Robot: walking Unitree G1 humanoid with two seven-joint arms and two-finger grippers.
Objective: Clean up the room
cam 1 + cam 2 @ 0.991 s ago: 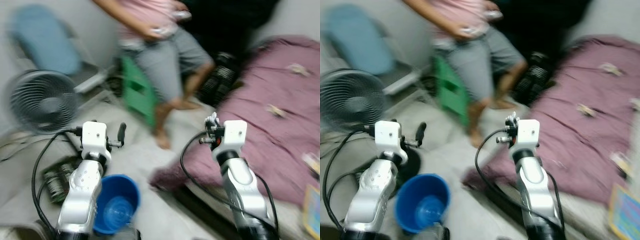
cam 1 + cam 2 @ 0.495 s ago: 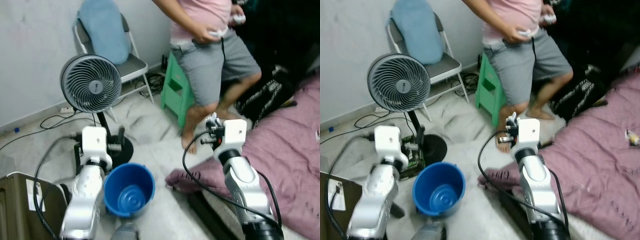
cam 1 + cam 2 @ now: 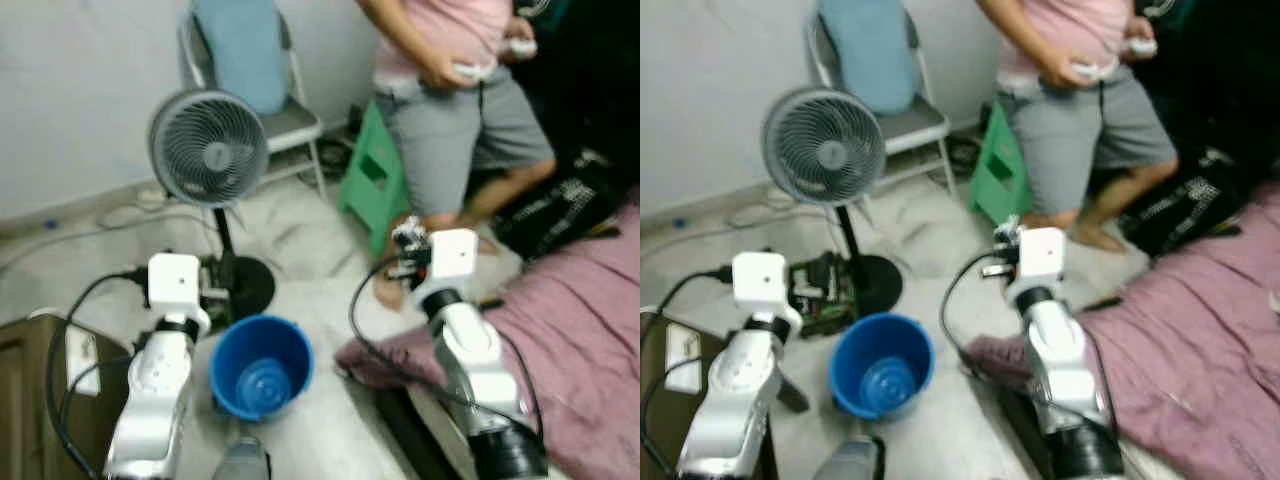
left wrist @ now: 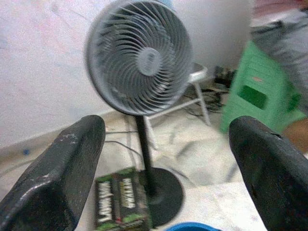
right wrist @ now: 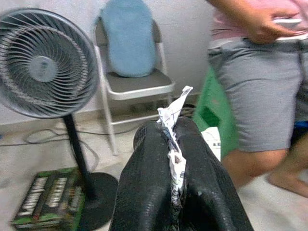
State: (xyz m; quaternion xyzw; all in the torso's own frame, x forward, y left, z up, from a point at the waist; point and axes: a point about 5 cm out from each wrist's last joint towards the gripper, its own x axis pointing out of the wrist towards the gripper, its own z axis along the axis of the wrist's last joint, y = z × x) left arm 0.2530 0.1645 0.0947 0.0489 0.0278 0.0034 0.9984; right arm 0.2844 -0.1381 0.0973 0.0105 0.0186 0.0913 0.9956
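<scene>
Beside the blue bucket [image 3: 262, 365] on pale floor [image 3: 300, 240], a standing fan [image 3: 208, 149], green stool [image 3: 372, 180], folding chair [image 3: 902, 125] and person [image 3: 460, 110] stand beyond, purple bed [image 3: 575, 330] alongside; left tool [image 4: 166, 159] spread apart, right tool [image 5: 175, 144] clamped on crumpled paper [image 5: 172, 120].

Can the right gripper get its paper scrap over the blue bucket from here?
Probably yes. The right gripper, shut on the paper scrap, is raised to the right of the blue bucket, whose open mouth lies uncovered on the floor between both arms.
</scene>
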